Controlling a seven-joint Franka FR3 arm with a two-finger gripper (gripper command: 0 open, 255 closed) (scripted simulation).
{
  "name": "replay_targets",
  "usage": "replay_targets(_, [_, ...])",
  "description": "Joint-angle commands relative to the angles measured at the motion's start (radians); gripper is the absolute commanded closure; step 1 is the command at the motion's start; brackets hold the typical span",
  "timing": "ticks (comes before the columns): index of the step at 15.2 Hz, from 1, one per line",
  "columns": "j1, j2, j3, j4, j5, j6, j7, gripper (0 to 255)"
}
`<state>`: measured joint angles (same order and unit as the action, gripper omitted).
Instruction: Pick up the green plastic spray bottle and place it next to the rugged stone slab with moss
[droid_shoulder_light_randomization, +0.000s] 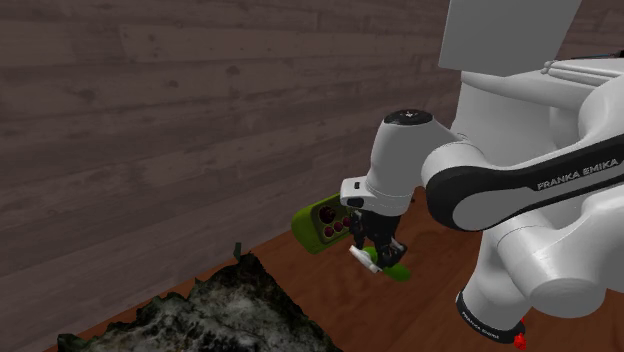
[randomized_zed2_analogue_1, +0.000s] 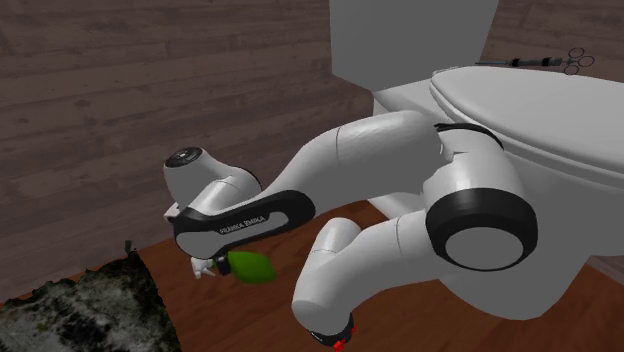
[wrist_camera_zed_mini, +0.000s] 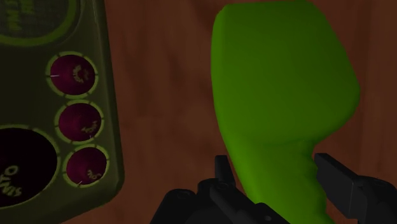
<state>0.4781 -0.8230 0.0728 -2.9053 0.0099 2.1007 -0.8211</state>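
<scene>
The green spray bottle (wrist_camera_zed_mini: 280, 89) lies low over the reddish wooden floor (wrist_camera_zed_mini: 165, 95), its narrow neck between my black fingers. Both fingers press against the neck, so my gripper (wrist_camera_zed_mini: 270, 172) is shut on it. In the shoulder view the gripper (droid_shoulder_light_randomization: 378, 255) points down with the bottle (droid_shoulder_light_randomization: 395, 268) and its white nozzle at its tip. The second exterior view has the bottle (randomized_zed2_analogue_1: 252, 266) under the gripper (randomized_zed2_analogue_1: 222, 262). The rugged, mossy stone slab (droid_shoulder_light_randomization: 220, 315) lies toward the shoulder view's lower left, a short way from the bottle; the same slab (randomized_zed2_analogue_1: 70, 310) fills the second exterior view's lower left.
An olive-green device (droid_shoulder_light_randomization: 322, 222) with dark red round buttons (wrist_camera_zed_mini: 76, 118) lies right beside the bottle. A white toilet (randomized_zed2_analogue_1: 500, 100) stands behind the arm, with a thin tool (randomized_zed2_analogue_1: 545, 62) on top of it. A dark plank wall (droid_shoulder_light_randomization: 150, 120) closes off the back.
</scene>
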Motion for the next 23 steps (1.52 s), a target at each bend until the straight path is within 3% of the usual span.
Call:
replay_targets(1, [0.0,0.015,0.002,-0.019,0.001,0.036,0.002,255])
replay_targets(15, [-0.005,0.195,0.016,-0.129,0.001,0.325,0.014,255])
replay_targets(23, [-0.005,0.194,0.016,-0.129,0.001,0.324,0.014,255])
